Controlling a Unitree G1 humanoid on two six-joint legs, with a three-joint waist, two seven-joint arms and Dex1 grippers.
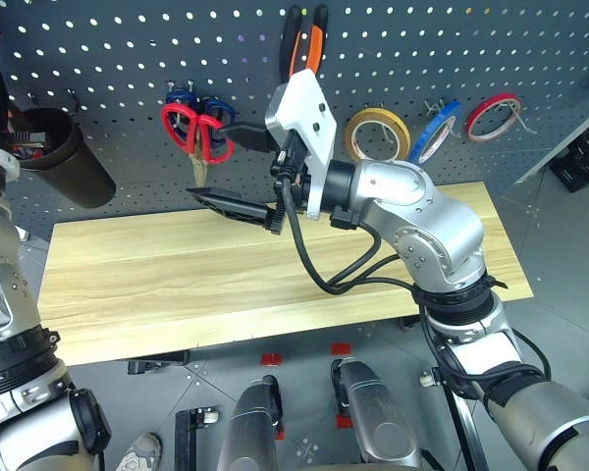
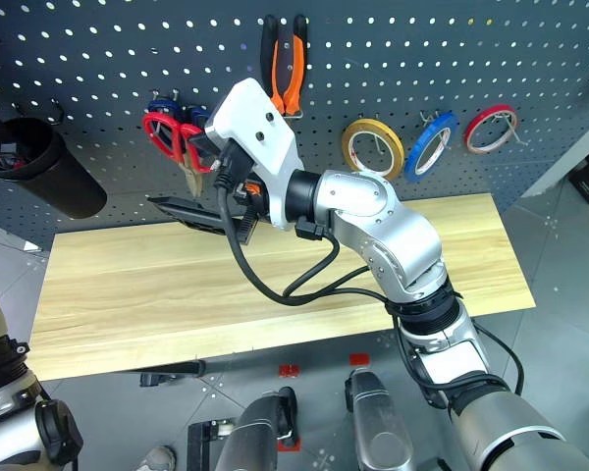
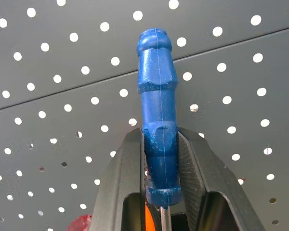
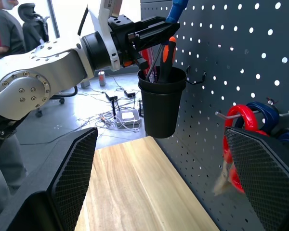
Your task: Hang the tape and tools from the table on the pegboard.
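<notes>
My left gripper [image 3: 160, 137] is shut on the slim blue-handled screwdriver [image 3: 156, 86]. It holds the screwdriver [image 4: 177, 7] upright above a black cup [image 4: 161, 106] fixed to the pegboard [image 1: 128, 49]. On the pegboard hooks hang the red-handled scissors [image 1: 191, 132], the orange-and-black pliers [image 1: 304, 44] and the tan-yellow tape [image 1: 378, 132]. My right gripper [image 1: 226, 172] stands open over the table [image 1: 177, 275], close beside the red scissors, with nothing between its fingers [image 4: 72, 178].
The black cup [image 1: 64, 157] holds orange and red screwdrivers. Blue scissors [image 1: 208, 104] hang behind the red ones. A blue tape ring [image 1: 434, 130] and a red tape ring [image 1: 493, 116] hang to the right. A person [image 4: 5, 33] sits in the background.
</notes>
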